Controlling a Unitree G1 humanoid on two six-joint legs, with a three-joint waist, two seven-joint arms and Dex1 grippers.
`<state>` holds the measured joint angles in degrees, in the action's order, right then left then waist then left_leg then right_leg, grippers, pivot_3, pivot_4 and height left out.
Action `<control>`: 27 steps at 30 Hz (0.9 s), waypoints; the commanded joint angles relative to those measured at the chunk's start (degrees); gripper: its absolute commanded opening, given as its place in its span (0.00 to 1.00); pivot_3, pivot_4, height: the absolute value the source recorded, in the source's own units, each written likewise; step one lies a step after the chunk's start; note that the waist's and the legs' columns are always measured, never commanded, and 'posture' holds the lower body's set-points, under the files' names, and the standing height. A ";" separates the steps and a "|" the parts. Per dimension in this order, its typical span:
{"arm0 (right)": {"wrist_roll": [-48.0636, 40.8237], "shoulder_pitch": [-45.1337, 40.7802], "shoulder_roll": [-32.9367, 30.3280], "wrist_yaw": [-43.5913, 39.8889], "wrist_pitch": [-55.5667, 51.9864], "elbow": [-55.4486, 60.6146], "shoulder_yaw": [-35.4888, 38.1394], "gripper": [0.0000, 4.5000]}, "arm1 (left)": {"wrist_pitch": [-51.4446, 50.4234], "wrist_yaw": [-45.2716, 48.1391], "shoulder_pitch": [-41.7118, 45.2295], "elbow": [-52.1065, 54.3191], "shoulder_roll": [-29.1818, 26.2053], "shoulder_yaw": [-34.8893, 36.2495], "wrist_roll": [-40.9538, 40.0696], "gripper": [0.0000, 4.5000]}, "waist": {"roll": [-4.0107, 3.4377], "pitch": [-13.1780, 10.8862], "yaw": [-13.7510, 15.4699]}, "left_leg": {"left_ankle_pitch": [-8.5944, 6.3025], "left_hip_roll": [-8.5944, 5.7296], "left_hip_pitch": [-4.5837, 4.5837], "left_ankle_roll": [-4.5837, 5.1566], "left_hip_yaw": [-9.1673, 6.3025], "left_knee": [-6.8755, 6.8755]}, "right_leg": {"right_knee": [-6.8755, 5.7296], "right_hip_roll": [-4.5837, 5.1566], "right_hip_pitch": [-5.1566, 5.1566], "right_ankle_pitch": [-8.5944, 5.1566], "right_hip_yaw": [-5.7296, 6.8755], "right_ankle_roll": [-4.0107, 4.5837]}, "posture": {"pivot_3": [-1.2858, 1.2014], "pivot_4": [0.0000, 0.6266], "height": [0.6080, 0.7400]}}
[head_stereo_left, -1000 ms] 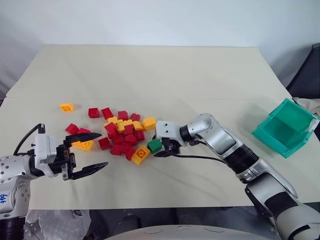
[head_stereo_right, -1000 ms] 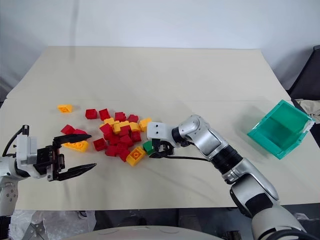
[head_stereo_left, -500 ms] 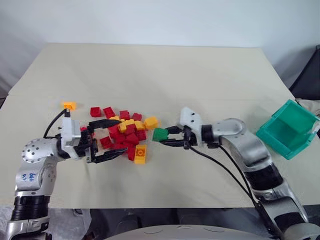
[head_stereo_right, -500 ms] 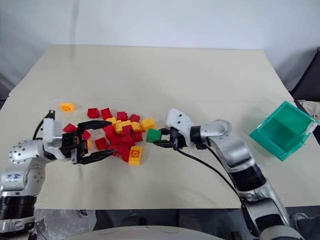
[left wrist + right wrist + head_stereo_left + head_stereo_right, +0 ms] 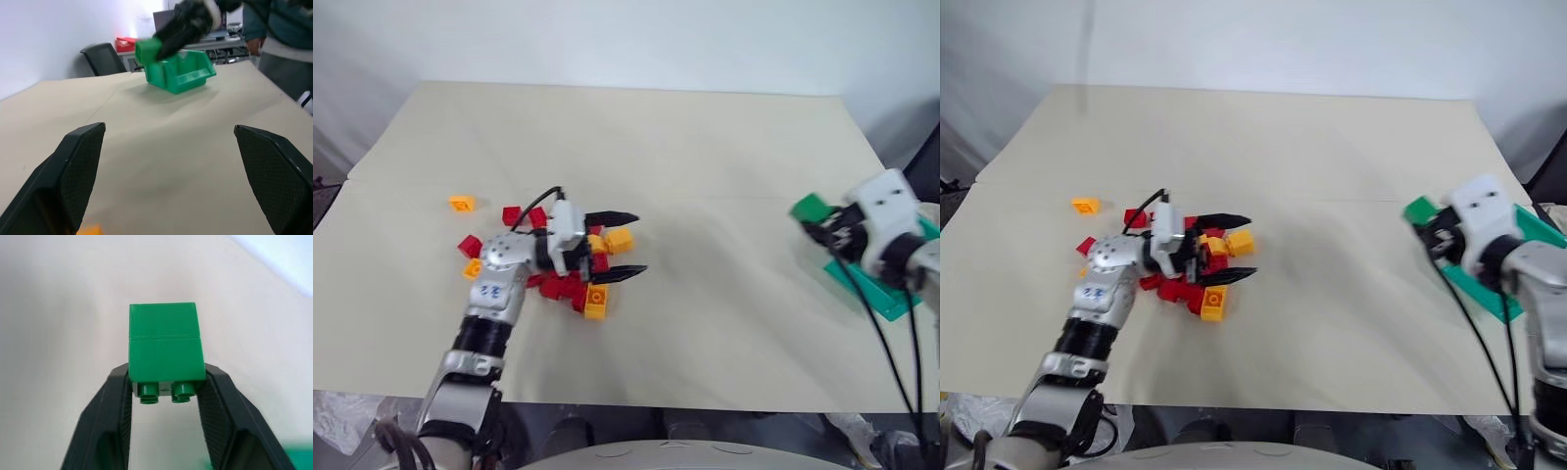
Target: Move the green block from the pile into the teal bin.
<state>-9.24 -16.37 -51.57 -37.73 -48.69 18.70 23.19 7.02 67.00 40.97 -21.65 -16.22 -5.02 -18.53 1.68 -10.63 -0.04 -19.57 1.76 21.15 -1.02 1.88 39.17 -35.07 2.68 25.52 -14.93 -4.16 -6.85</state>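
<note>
green block (image 5: 165, 347), teal bin (image 5: 182, 74), red and yellow-orange pile (image 5: 570, 264) (mostly red), black tool fingers (image 5: 68, 181), beige table (image 5: 705, 196)

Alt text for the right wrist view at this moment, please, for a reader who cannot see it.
The right gripper is shut on the green block, one black finger on each side, with the block's studs pointing to the bottom of the picture. Behind it lies plain pale surface, and a sliver of the teal bin shows at one corner.

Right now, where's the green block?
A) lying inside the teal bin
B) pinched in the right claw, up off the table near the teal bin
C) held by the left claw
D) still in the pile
B: the right claw is shut on the green block, lifted beside the teal bin.
</note>
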 commanded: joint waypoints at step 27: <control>-2.95 -3.87 -5.15 -4.04 5.26 -1.79 -6.08 0.99 | -4.77 -4.20 4.88 -3.98 -2.30 4.12 0.72 1.00 | -0.11 0.04 -0.33 | 0.00 -0.07 -0.18 0.12 0.45 -0.01 | 0.14 -0.13 0.01 0.27 -0.86 -0.45 | 0.52 0.24 1.00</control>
<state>-7.58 -19.28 -57.35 -38.49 -42.98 12.00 16.06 4.85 63.85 44.96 -28.44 -16.49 -2.80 -16.68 1.57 -10.59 -0.37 -19.57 1.69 20.96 -0.90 2.33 39.16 -34.94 2.55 25.53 -14.66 -5.02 -7.30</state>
